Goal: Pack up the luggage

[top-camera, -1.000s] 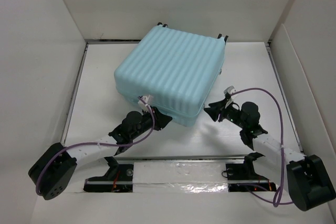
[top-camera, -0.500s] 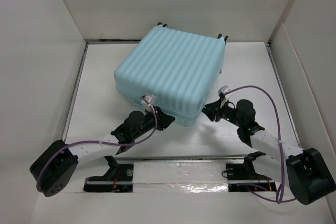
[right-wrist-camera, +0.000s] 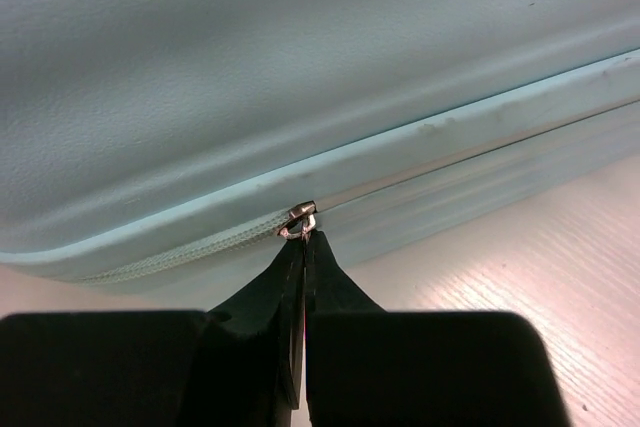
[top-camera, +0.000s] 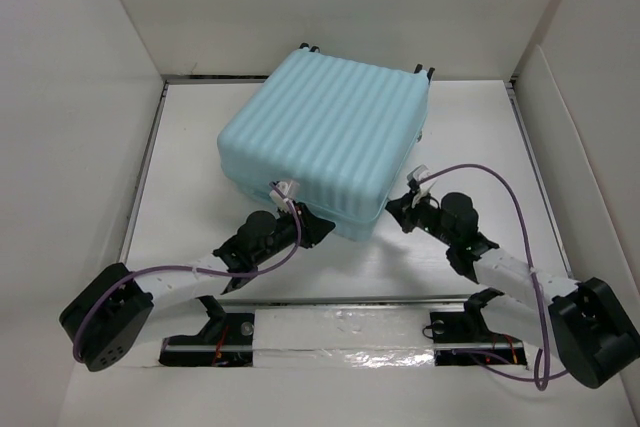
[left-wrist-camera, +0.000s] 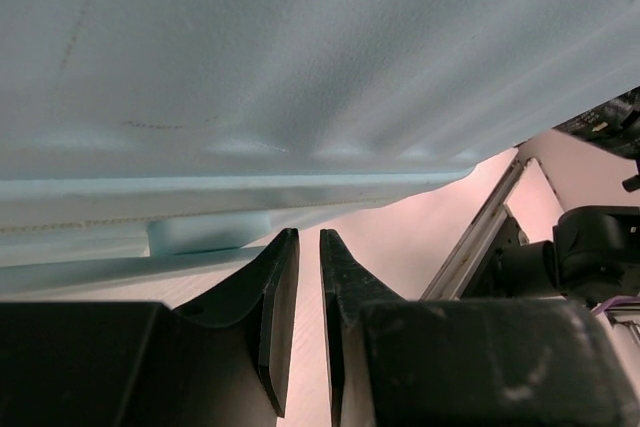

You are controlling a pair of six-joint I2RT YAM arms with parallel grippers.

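The luggage (top-camera: 330,137) is a pale aqua ribbed suitcase lying flat and closed on the white table. Its shell fills the top of the left wrist view (left-wrist-camera: 300,67) and of the right wrist view (right-wrist-camera: 250,67). My right gripper (top-camera: 395,209) is at its near right edge, shut (right-wrist-camera: 303,244) on the small metal zipper pull (right-wrist-camera: 300,223) where the zipper seam ends. At the near corner, my left gripper (top-camera: 318,230) sits low against the suitcase. Its fingers (left-wrist-camera: 309,239) stand a narrow slit apart with only bare table between them.
White walls (top-camera: 80,147) box in the table on the left, back and right. A metal rail (top-camera: 340,322) runs along the near edge between the arm bases. The right arm's black body (left-wrist-camera: 590,247) shows at the right of the left wrist view.
My right gripper has moved left up to the suitcase's edge and closed on the zipper pull. The left gripper has barely moved.
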